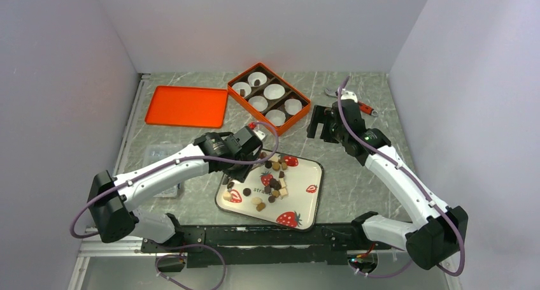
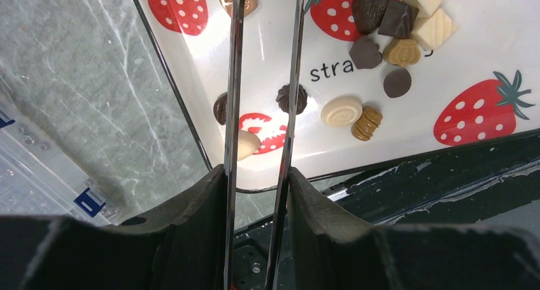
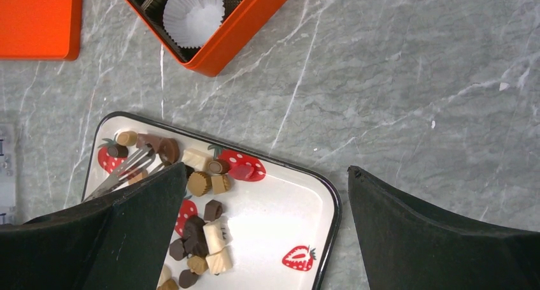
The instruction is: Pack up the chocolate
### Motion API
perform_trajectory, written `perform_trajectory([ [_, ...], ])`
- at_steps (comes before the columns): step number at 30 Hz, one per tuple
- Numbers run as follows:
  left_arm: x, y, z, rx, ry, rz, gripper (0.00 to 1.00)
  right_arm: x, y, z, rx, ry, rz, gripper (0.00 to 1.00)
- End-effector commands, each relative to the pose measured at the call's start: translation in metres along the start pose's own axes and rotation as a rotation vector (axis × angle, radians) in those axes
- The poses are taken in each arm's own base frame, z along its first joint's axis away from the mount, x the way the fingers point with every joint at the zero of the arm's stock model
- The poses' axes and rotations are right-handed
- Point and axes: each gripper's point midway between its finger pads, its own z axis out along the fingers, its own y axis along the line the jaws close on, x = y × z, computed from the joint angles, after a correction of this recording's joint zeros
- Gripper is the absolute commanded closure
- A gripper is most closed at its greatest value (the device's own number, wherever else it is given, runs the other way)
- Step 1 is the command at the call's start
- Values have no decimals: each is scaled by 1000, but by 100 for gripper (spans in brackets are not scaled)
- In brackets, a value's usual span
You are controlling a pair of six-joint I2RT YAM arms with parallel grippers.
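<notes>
Top external: chocolate (image 1: 274,183) loose on tray (image 1: 304,205), left gripper (image 1: 253,151) over it with tweezers (image 2: 294,79).
Pieces cluster mid-tray, a few near the left edge. Left jaws pinch the tweezers; blades slightly apart, tips among pieces at the tray's far-left corner. Right gripper (image 1: 320,121) hangs above table (image 1: 356,175) between tray and box (image 1: 304,115), jaws spread wide, holding nothing.

We see the whole table (image 1: 347,188) from the top external camera, which sits high above its near edge and faces forward and down. The left wrist camera looks along its tweezers (image 2: 232,111), very near the strawberry-print tray (image 2: 407,134). The right wrist camera hangs higher, facing down. With the overhead view it shares that tray, the chocolate (image 3: 213,236) and the orange box (image 3: 248,35).
</notes>
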Motion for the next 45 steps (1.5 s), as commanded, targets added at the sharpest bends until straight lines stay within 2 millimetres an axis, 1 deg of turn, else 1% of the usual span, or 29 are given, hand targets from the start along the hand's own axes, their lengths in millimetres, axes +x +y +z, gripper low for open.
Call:
perform_trajectory([
  [1, -10, -9, 2, 22, -37, -20, 58, -9, -1, -6, -3, -43, 11, 0],
  [10, -12, -11, 13, 11, -18, -7, 59, -7, -3, -4, 2, -41, 7, 0],
  [16, -15, -10, 15, -3, -13, -2, 59, -6, -5, -3, 9, -38, 0, 0],
  [22, -15, -6, 10, -17, -19, -4, 59, -8, -4, -2, 7, -39, 2, 0],
  [30, -14, 1, -4, -35, -35, -14, 59, -8, -1, 0, -1, -34, 4, 0],
  [37, -9, 0, -4, -18, -25, -6, 59, -8, -1, -1, -1, -32, 7, 0],
  [41, -9, 0, -5, -17, -29, -5, 59, -8, -1, -2, -2, -32, 9, 0],
  [45, -12, -5, -9, 16, -42, 2, 58, -8, -1, -2, -2, -32, 9, 0],
])
